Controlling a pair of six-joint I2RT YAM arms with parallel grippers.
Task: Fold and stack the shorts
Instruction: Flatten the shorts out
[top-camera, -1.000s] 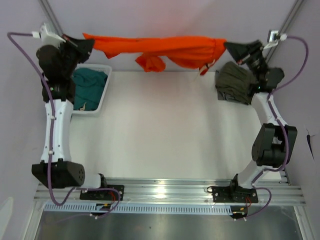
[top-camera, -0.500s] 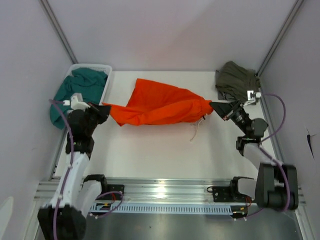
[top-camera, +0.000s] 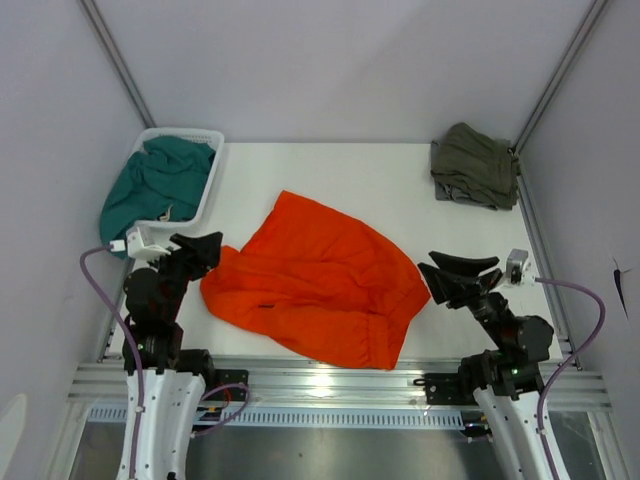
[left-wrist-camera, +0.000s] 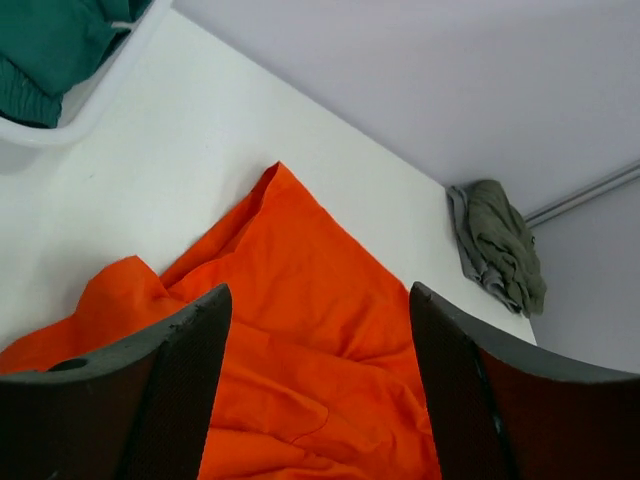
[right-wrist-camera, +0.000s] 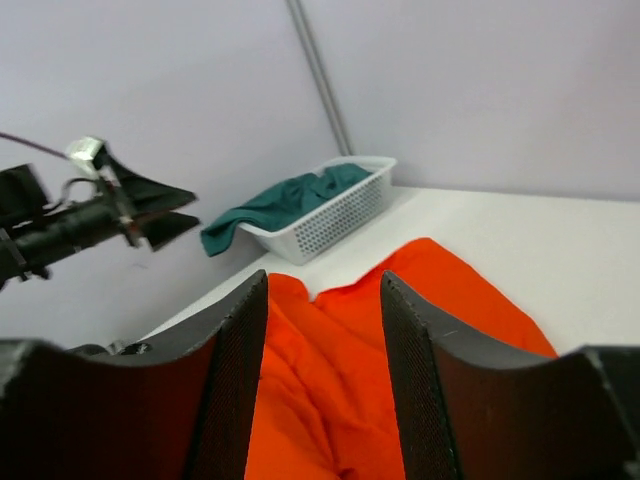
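Orange shorts (top-camera: 320, 280) lie rumpled at the centre of the white surface (top-camera: 330, 180) in the top view, flanked by the left gripper (top-camera: 210, 255) and right gripper (top-camera: 435, 272). Left wrist view: jaws parted and empty, the shorts beyond them. Right wrist view: jaws likewise apart, holding nothing.

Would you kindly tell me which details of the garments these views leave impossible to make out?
Orange shorts, top view: drawstring not visible, perhaps under its own folds.
Orange shorts, left wrist view: near part blocked by the left hand's fingers and cut by the bottom edge.
Teal garment, left wrist view: mostly cut off by the top-left corner.
Olive shorts, top view: bunched, so the number of pieces is unclear.
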